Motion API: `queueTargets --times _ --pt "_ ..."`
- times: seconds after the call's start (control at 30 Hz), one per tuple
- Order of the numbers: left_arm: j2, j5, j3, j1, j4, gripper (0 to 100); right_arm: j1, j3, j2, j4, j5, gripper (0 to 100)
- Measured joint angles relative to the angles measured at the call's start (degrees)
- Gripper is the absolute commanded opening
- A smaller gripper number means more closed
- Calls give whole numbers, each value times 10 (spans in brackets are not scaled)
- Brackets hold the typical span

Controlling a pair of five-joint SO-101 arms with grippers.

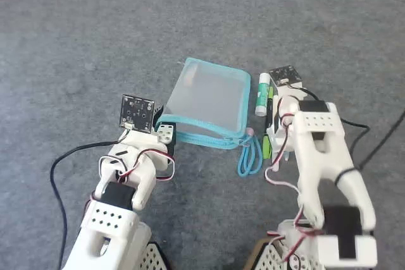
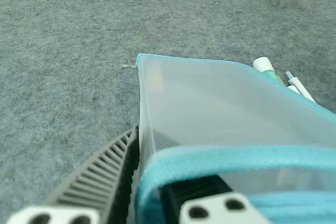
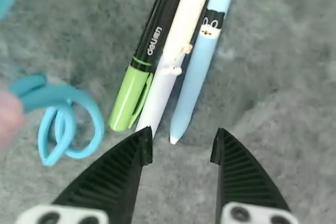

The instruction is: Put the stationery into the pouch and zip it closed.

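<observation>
**Pouch gripped at its zip edge, three pens lying beside it**

High view: One flat translucent pouch with turquoise edging (image 1: 212, 102) is seen on the grey carpeted surface (image 1: 76, 49), ahead of the two arms. Its zip edge is turned towards the arms and runs from left to right. The left gripper (image 1: 164, 129) is set at the near left corner of that edge. One turquoise strap loop (image 1: 250, 156) lies by the near right corner. Just right of the pouch, one white-capped green tube (image 1: 261, 98) and the pens are laid with their long axes parallel to the pouch's right side, running away from the arms. The right gripper (image 1: 276, 142) hangs over the pens' near ends.

Left wrist view: The pouch's zip edge is seen passing between the left gripper's jaws. The jaws are closed on it, one on each side. The tube's white cap is seen beyond the pouch's far edge.

Right wrist view: Three pens are counted, side by side and touching: one black pen with a lime-green cap (image 3: 140, 56), one white pen (image 3: 176, 51) and one pale blue pen (image 3: 202, 61) printed with a rabbit figure. White lettering is carried on the black barrel. The right gripper's jaws stand well apart with nothing held. The tips of the white and blue pens lie just ahead of the gap.
</observation>
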Motion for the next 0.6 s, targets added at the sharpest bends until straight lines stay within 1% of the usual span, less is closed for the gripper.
queueTargets --times 0.23,0.33,0.4,0.53,0.6 --pt "0 0 0 0 0 12 2 -14 54 -24 0 193" --pt "0 0 0 0 0 12 14 -15 70 -37 0 188" --pt "0 0 0 0 0 12 23 -15 87 -48 0 152" --pt "0 0 0 0 0 12 40 -16 113 -69 0 37" --pt "0 0 0 0 0 12 44 -21 116 -74 0 6"
